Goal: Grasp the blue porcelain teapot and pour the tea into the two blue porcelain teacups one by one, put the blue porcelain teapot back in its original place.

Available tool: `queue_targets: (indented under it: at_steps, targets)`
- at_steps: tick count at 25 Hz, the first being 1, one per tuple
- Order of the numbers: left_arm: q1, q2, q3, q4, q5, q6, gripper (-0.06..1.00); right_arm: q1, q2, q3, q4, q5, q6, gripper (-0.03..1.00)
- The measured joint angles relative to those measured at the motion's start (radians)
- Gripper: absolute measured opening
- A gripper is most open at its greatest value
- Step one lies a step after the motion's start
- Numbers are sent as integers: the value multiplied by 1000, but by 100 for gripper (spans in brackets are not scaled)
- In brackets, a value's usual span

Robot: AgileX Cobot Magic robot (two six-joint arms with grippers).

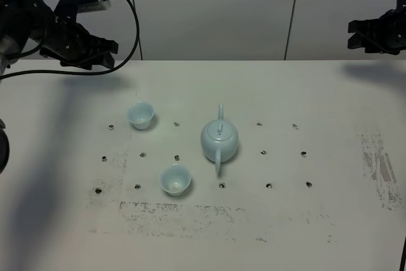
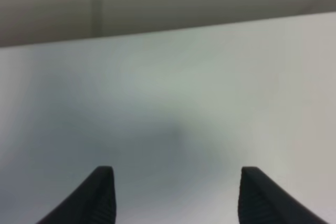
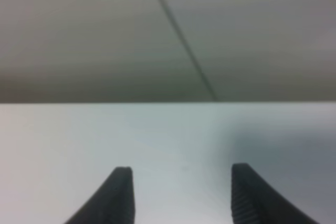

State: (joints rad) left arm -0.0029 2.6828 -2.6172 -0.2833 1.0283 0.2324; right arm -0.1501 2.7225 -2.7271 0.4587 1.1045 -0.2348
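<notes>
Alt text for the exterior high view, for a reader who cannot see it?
A pale blue teapot stands at the middle of a white table, with two matching cups to its left: the far teacup and the near teacup. The left gripper and right gripper hang open near the table's back corners, holding nothing.

1. The teapot (image 1: 219,139) stands mid-bench (image 1: 330,220); open surface lies to its right.
2. The far cup (image 1: 141,115) and the near cup (image 1: 176,179) stand on its left, with gaps between all three.
3. The left gripper (image 1: 109,55) and the right gripper (image 1: 353,36) hang over the far corners, jaws apart and empty, well clear.
</notes>
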Motion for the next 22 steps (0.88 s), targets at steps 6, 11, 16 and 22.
queue_targets:
  at_steps: [6, 11, 16, 22]
  targets:
    - [-20, -190, 312, 294, 15, 5, 53, 8, -102, 159, -94, 28, 68, 43]
    - [7, -383, 536, 347, -19, -15, 52, 6, -261, 386, -319, 104, 79, 43]
    - [66, -590, 800, 346, -183, -83, 46, -25, -361, 525, -386, 112, 124, 43]
    - [111, -930, 1233, 353, -480, -83, 38, -43, -557, 832, -383, -87, 123, 43]
